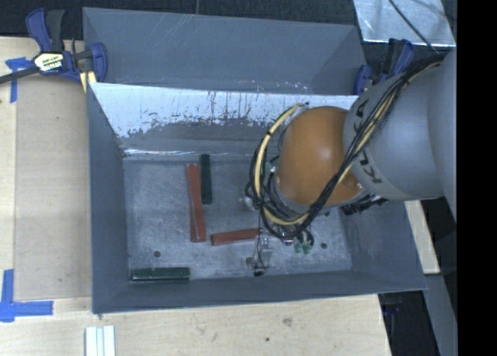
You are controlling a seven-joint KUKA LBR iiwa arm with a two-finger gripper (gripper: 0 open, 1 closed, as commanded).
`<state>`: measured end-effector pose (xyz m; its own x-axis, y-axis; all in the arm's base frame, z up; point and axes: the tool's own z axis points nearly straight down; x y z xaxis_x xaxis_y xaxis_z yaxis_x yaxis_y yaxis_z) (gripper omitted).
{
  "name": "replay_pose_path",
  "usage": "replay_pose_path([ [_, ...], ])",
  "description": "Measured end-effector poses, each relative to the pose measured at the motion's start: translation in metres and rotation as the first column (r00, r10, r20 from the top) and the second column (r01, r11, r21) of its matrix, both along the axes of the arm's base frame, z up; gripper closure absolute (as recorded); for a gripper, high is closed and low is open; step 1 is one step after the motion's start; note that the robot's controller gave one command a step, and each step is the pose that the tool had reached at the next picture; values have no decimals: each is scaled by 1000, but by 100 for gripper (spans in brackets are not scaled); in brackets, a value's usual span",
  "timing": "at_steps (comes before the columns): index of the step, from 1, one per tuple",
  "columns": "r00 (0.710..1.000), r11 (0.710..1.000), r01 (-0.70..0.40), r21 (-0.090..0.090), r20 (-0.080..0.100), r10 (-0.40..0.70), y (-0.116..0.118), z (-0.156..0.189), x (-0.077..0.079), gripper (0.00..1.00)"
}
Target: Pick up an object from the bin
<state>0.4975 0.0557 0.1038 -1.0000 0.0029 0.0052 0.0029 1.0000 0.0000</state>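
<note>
My gripper (260, 257) hangs low over the bin floor near the front wall, right of the middle, under the orange wrist cover. Just to its left lies a short reddish-brown stick (232, 237), its right end close to the gripper. A longer reddish-brown stick (196, 203) lies lengthwise further left, and a dark green stick (206, 178) lies beside its far end. Nothing shows held in the gripper.
Another dark green stick (160, 274) lies along the front wall at the left. A small green bit (303, 248) sits right of the gripper, below the cables. The arm and its cover hang above the bin's right half.
</note>
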Motion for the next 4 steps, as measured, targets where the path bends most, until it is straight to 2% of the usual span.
replay_pose_path([
  [1,996,996,89,1,9,-89,-2,-34,-12,0],
  [2,996,996,89,1,9,-89,-2,-34,-11,0],
  [3,996,996,89,1,11,-89,-2,-33,-10,100],
  [4,996,996,87,0,7,-87,-2,83,-9,100],
])
